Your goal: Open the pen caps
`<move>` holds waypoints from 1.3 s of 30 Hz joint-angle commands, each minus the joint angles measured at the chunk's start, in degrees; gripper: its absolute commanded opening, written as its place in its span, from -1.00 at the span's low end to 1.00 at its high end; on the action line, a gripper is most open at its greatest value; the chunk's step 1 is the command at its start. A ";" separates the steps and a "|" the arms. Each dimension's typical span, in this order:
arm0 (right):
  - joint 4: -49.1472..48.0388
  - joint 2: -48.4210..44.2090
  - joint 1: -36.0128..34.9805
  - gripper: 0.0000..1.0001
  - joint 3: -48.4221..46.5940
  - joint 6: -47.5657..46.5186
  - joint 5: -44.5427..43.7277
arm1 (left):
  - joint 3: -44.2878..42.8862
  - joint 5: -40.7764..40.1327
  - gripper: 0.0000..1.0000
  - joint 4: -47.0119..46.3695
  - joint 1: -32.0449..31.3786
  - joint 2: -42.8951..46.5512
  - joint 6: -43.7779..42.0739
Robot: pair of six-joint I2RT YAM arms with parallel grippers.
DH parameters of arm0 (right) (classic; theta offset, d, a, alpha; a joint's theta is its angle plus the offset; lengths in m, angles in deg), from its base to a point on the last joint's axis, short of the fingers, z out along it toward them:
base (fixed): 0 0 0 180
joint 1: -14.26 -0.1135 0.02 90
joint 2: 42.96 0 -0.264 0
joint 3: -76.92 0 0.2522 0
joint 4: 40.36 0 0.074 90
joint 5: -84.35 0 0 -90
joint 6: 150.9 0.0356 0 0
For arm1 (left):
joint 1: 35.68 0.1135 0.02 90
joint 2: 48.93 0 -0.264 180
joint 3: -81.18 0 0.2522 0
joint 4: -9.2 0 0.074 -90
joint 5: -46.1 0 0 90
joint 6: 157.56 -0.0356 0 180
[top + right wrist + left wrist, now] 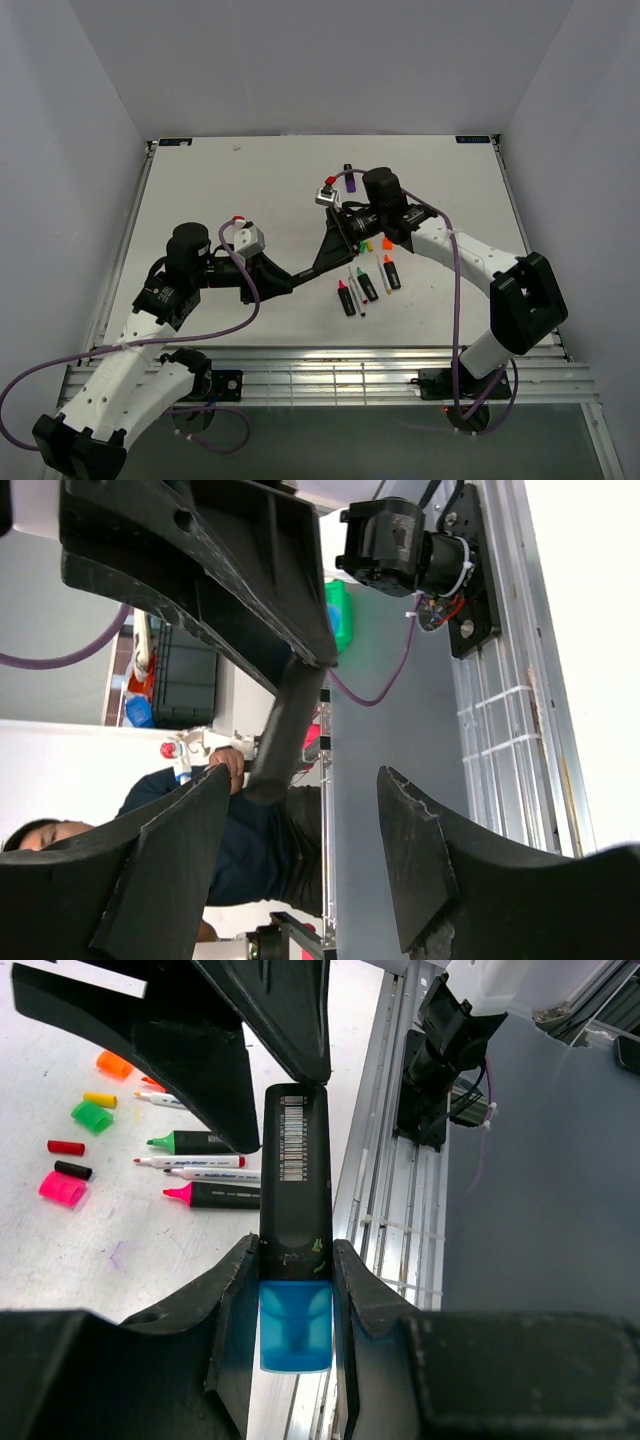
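Blue cap [296, 1328], clamped in left tool [296, 1260]

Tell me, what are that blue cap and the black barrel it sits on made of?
The blue cap is probably plastic: slightly translucent and smooth, with soft highlights. The black barrel is likely hard plastic with a satin finish, carrying a printed barcode and greenish marks near the cap.

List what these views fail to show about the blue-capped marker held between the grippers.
- Top external: the blue cap, hidden in the left gripper.
- Left wrist: whether the marker's far end touches the right gripper's fingers.
- Left wrist: the label print, too small to read.
- Right wrist: the blue cap, out of sight behind the left gripper.
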State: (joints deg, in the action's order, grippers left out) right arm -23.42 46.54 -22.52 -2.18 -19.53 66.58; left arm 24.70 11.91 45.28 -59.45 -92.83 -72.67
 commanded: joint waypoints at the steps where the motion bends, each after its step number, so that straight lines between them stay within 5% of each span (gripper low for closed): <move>1: -6.08 1.21 -1.81 0.31 -3.12 4.86 2.30 | -0.43 1.85 -1.00 -0.44 -0.40 -0.13 -0.35; 26: -3.88 4.20 -6.99 0.02 -3.48 4.95 2.83 | -2.72 0.61 -1.00 -0.09 -1.10 -3.56 -0.79; 32: -3.53 4.99 -7.43 -0.32 -4.35 5.04 3.18 | -2.90 0.97 -1.00 0.17 -1.54 -3.91 -0.87; 35: -3.53 5.34 -7.52 -0.84 -4.27 4.95 3.53 | -2.90 1.67 -1.00 0.17 -1.63 -4.09 -0.96; 37: -3.27 5.17 -7.52 -0.85 -4.09 4.52 2.84 | -3.07 1.41 -1.00 0.35 -1.63 -4.26 -0.52; 38: -3.27 4.99 -7.52 -0.85 -4.01 4.25 2.57 | -3.16 0.97 -0.85 0.52 -1.63 -4.44 -0.26; 39: -3.27 4.64 -7.52 -0.85 -3.74 3.29 2.31 | -3.33 0.36 -0.38 0.52 -1.63 -4.27 0.18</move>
State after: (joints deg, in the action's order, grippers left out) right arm -24.57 51.83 -29.36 -3.67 -13.78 68.48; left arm 23.04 11.19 45.28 -60.56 -97.01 -73.24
